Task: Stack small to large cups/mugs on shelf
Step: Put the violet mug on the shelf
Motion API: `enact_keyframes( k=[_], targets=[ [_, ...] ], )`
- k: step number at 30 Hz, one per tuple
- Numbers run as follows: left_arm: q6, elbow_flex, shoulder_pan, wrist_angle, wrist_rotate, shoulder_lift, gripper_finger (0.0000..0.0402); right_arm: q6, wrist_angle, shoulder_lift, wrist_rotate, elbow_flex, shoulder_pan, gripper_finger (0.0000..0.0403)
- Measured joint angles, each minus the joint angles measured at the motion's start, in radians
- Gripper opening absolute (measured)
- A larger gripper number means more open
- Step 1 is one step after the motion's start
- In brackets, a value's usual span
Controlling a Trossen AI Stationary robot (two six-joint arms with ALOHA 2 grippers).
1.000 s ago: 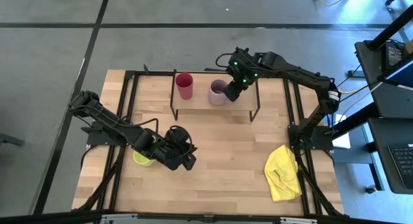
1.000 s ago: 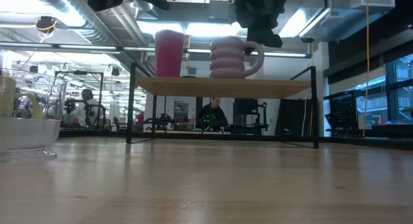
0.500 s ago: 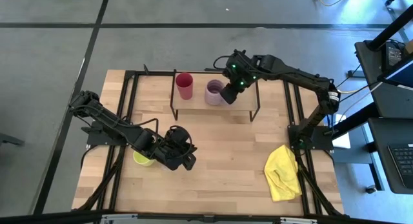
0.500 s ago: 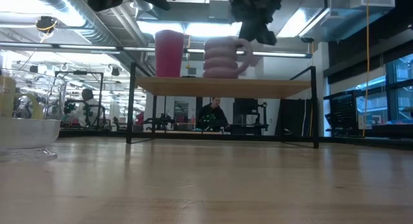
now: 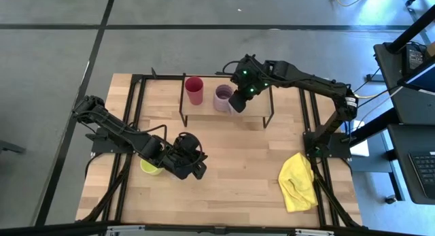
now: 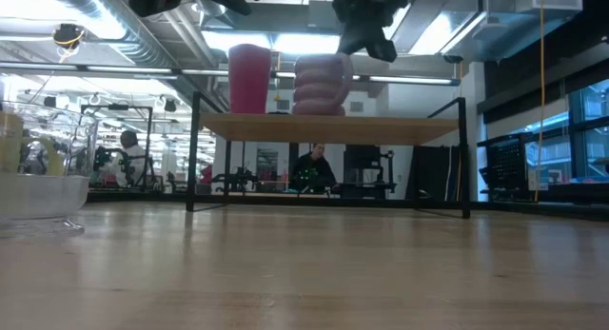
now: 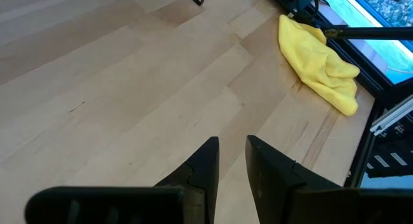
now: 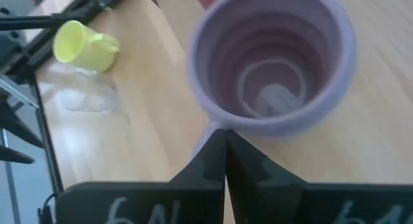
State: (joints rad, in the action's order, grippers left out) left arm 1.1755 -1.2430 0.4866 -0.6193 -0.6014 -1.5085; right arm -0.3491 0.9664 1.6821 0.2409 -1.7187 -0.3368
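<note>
A: So, at the front, what's the left gripper doing?

B: It waits well above the table, fingers a slit apart with nothing between them. The yellow-green mug sits just beside that arm, and the glass stands near it on the table. Neither is on the shelf yet.

A: And at the back?

B: The lilac mug has slid along the shelf in the last second. It was well apart from the red cup; now it stands near it, handle turned toward the low camera.

A: Is the right gripper holding it?

B: Its fingers are pressed together, tips touching the mug's side. I can't tell whether they pinch the handle or just push.

A: Meaning?

B: Probably it's closing up the row, leaving shelf room for the two cups left.
</note>
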Motion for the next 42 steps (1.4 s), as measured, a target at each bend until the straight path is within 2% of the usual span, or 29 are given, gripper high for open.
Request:
enact_keyframes(
  k=[17,33,35,39,42],
  targets=[
    [0.021,0.000,0.000,0.000,0.000,0.000,0.0071,-0.010,-0.072,0.042,0.030,-0.002,0.008,0.0006],
    [0.019,0.000,0.000,-0.001,0.000,0.000,0.0071,0.042,-0.011,0.026,0.030,0.001,0.006,0.0006],
    [0.019,0.000,0.000,-0.001,0.000,0.000,0.0071,0.062,0.026,0.022,0.010,0.001,0.002,0.0006],
    [0.019,0.000,0.000,-0.001,0.000,0.000,0.0071,0.081,0.048,0.013,-0.104,0.001,-0.007,0.0006],
    [0.020,0.000,0.000,-0.001,0.000,0.000,0.0071,0.088,0.040,0.017,-0.107,0.001,-0.032,0.0004]
  ],
)
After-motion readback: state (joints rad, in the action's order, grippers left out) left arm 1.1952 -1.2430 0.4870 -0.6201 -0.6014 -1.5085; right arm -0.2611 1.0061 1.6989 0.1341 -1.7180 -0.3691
